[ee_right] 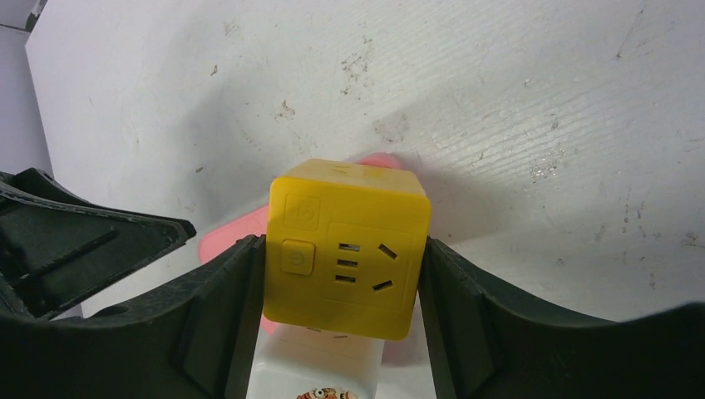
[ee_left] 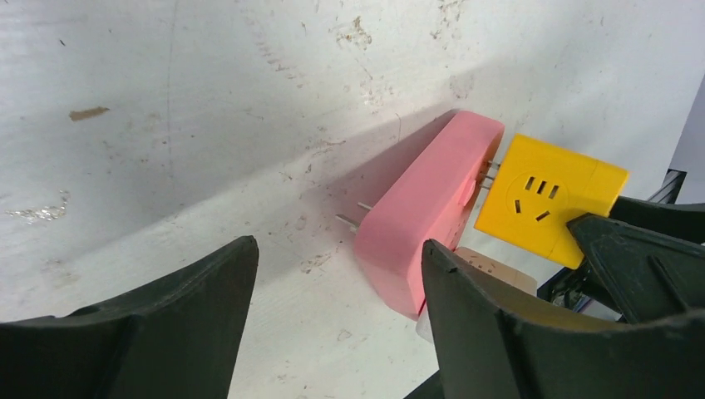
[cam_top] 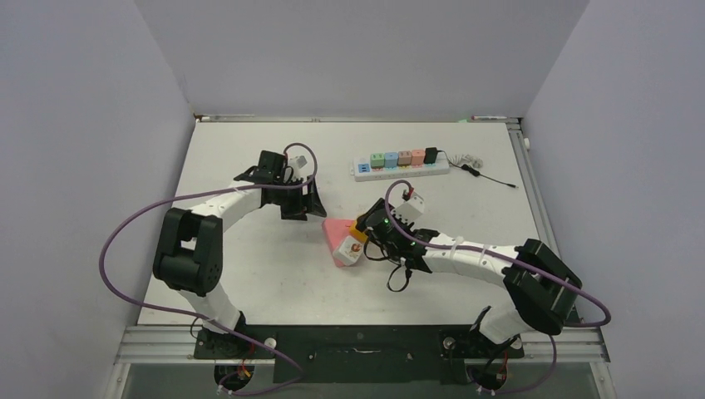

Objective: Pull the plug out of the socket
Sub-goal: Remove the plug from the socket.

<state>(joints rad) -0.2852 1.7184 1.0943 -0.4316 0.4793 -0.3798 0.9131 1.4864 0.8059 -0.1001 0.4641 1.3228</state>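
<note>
The yellow cube-shaped plug [ee_right: 345,258] sits squarely between the two fingers of the right gripper [ee_right: 341,274], which is clamped on its two side faces. The face with the button and the slots points towards the wrist camera. From above, this gripper [cam_top: 372,233] is near the middle of the worktop [cam_top: 249,274], with the plug [cam_top: 359,228] at its tip.

The plug meets the pink socket [ee_left: 420,212], a flat block held up off the worktop, tilted, by the plug. In the left wrist view a narrow gap shows between the two, and the plug's metal prongs [ee_left: 490,170] bridge it, so the plug [ee_left: 544,195] is not flush against the pink face. The socket's own two pins [ee_left: 353,214] stick out of its opposite side, above the worktop.

The left gripper [ee_left: 339,249] has its jaws wide apart and holds nothing. The socket lies just ahead of it and off to one side, its near end beside one finger [ee_left: 499,324]; whether they touch cannot be told. From above, the left gripper [cam_top: 303,199] is just beside the socket [cam_top: 337,235], on the side away from the plug.

A white piece [cam_top: 352,250] with a small cartoon sticker lies against the socket under the right gripper. A white power strip [cam_top: 401,166] with coloured cubes on it lies well apart at the far side.
</note>
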